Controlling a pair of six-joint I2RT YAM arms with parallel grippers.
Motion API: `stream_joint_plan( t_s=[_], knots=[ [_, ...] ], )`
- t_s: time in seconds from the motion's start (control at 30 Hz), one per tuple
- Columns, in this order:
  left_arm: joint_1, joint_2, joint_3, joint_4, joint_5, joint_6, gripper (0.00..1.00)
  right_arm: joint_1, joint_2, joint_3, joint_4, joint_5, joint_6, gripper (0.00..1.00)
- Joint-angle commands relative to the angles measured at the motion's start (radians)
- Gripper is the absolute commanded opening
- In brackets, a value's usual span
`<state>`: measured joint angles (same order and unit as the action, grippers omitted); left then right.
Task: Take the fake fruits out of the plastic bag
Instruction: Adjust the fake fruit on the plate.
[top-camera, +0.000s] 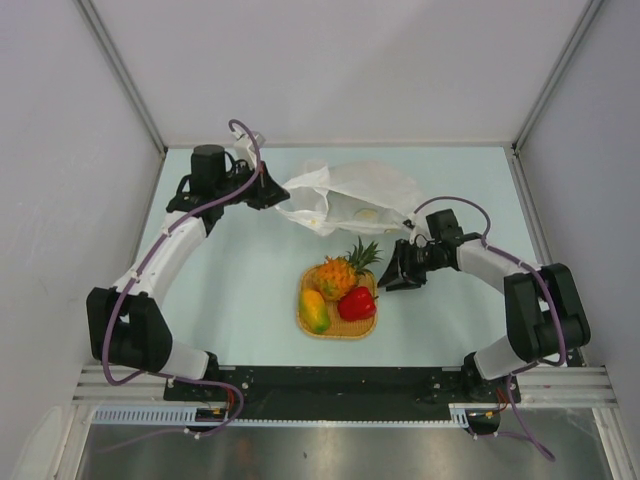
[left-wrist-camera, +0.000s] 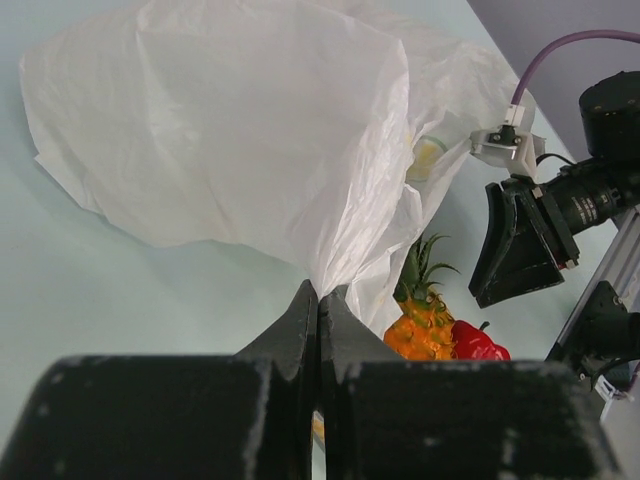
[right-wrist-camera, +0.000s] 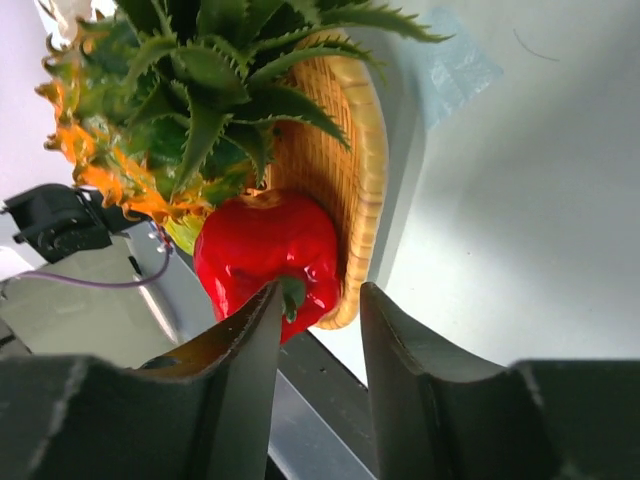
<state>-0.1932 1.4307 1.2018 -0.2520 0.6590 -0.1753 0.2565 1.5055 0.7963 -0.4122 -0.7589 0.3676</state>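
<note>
Plastic bag (left-wrist-camera: 250, 130) corner between closed left jaws, plain only wrist-side.

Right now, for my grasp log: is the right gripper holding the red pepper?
No, the right gripper is open and empty; the red pepper lies on the woven mat.

White translucent bag (top-camera: 340, 190); orange-yel pineapple (top-camera: 337, 276) w/ green crown; glossy red pepper (top-camera: 357, 304); yel-orange-green mango (top-camera: 314, 311); woven tan-orange mat (right-wrist-camera: 370, 140); pale blue-green table (top-camera: 240, 290).
</note>
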Motion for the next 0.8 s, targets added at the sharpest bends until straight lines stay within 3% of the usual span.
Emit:
stream_joint_plan(
  t_s=[0.0, 0.77],
  knots=[
    [0.003, -0.007, 0.05, 0.026, 0.01, 0.016, 0.0, -0.003, 0.015, 0.0, 0.069, -0.042, 0.05, 0.4],
    [0.003, 0.002, 0.024, 0.039, 0.019, -0.004, 0.0, 0.052, 0.027, -0.02, 0.007, -0.091, 0.017, 0.31]
  ],
)
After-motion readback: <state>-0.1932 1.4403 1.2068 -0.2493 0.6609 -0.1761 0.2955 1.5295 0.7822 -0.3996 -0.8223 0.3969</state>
